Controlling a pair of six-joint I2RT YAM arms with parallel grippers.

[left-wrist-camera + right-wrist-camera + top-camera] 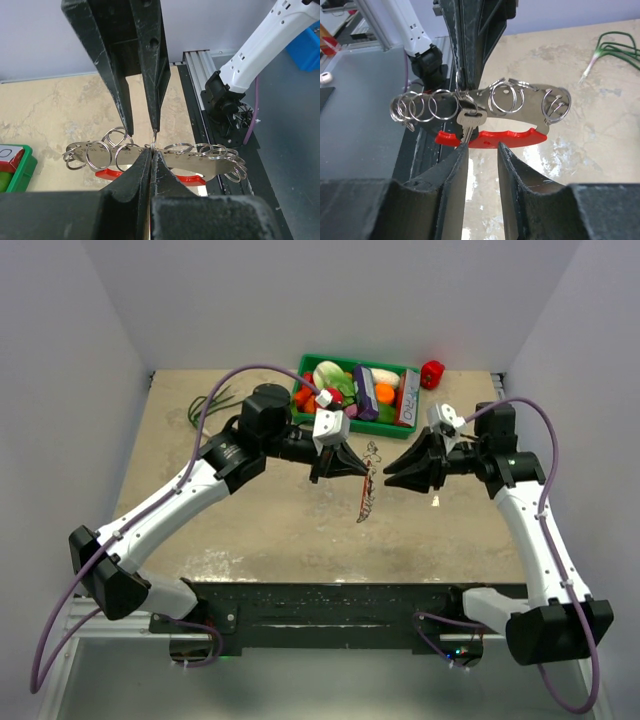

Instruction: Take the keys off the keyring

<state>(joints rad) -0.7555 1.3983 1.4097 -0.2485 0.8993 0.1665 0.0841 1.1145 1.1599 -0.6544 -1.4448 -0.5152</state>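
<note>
1. The table [250,530] carries a green tray [300,390] at its 12 o'clock edge. The work is going on near the middle, a little toward 3 o'clock.
2. The left arm [170,505] reaches in from 9 o'clock and the right arm [535,520] from 3 o'clock, their tips close together.
3. The left gripper [152,152] is pressed together, pinching one split ring of the keyring [527,117]. It seems to hold the whole bunch clear of the table.
4. The right gripper [482,147] has its jaws spread and grips nothing. Its fingers stand just at 3 o'clock of the bunch.
5. The keyring is a flat silvery bar carrying a row of rings, with a red tag [492,139] along its 6 o'clock edge.
6. One silvery key [470,122] hangs toward 6 o'clock from the pinched ring, its tip just beside a right finger.
7. Progress, as I judge it: most rings look bare, but this key is not yet off. It has to be worked round and off its ring. Whether other keys are left I cannot tell.
</note>
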